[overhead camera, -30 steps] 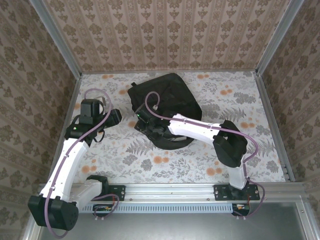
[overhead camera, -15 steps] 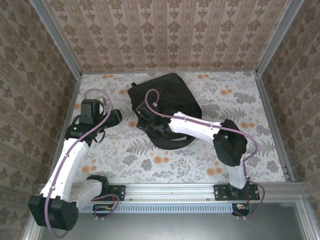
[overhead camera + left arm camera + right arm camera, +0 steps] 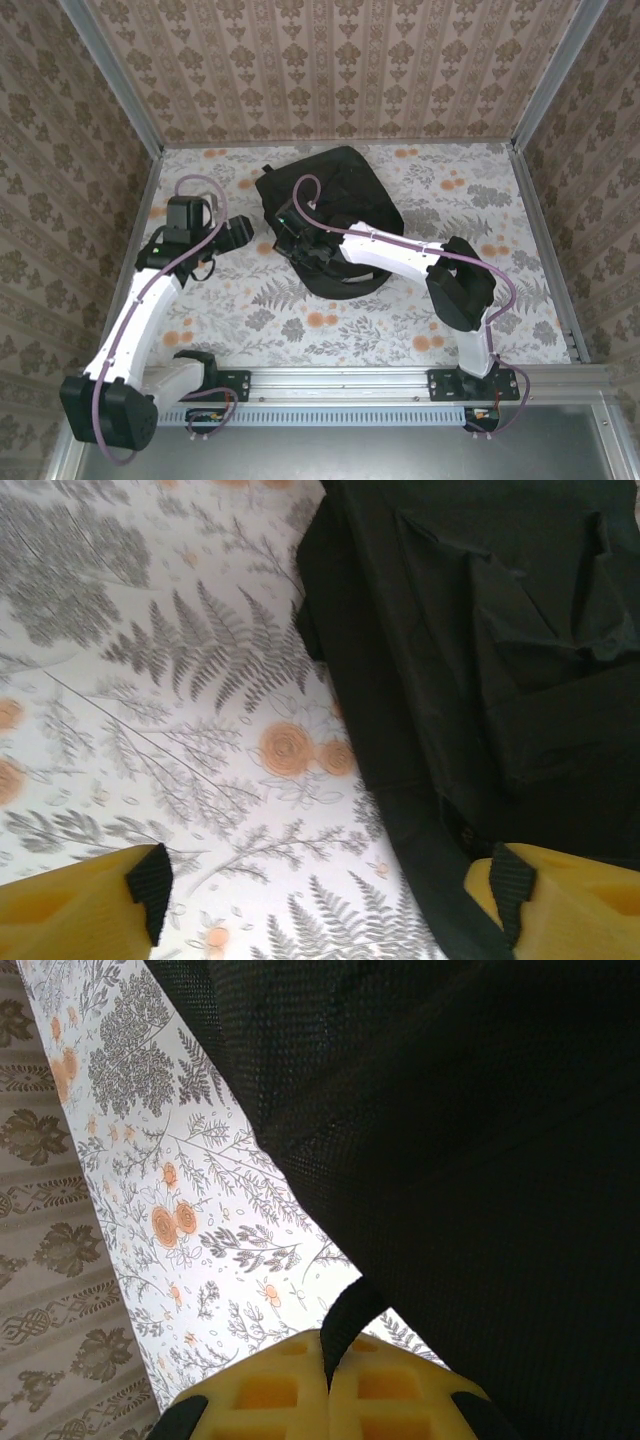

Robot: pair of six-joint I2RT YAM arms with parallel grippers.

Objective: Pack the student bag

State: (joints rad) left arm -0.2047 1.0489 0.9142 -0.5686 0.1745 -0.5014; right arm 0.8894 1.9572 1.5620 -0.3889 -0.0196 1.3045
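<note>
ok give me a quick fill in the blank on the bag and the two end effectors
1. The backpack on the flowered tablecloth is ___ in colour.
2. The right end effector is ___ on the backpack's strap.
3. The left end effector, at the backpack's edge, has its jaws ___ and holds nothing.

Missing words: black; shut; open
</note>
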